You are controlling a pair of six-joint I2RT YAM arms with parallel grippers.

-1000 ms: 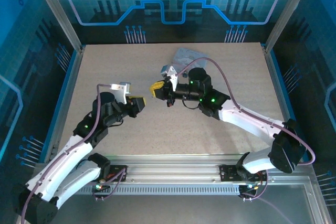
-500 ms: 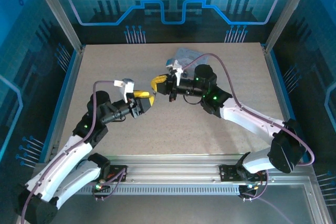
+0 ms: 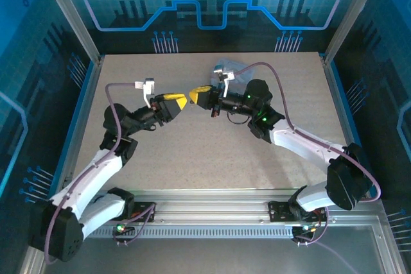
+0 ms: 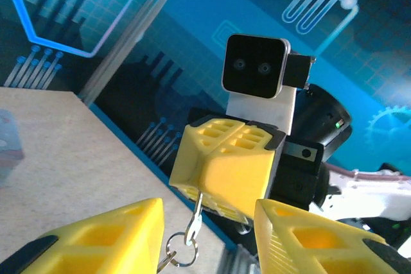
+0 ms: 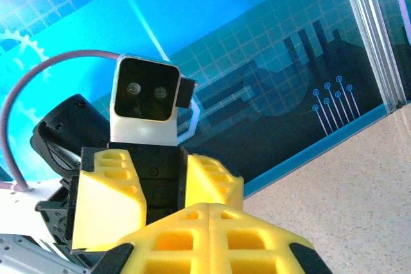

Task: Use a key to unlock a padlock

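Key [image 4: 194, 221] hangs as a thin dark sliver from the pinched tips of the right claw [image 4: 216, 187], with a small wire ring [image 4: 183, 253] dangling off its lower end. Both sit low in the middle of the left wrist view, in the gap between the left claw's yellow fingers [image 4: 96, 239]. The left claw [image 3: 176, 101] stands wide and holds nothing. From above, the two claws meet nose to nose in the upper middle of the frame, raised off the tabletop [image 3: 192, 158]. The clear, bluish plastic container lies just behind the right arm. I cannot tell where the padlock is.

The grip looks thin, since only one end of the key seems trapped. If the left claw closes on the ring and not the blade, or nudges the yellow tips on the way in, the key could twist loose and drop to the tabletop. A loosely swinging key would also be hard to line up with a keyhole.
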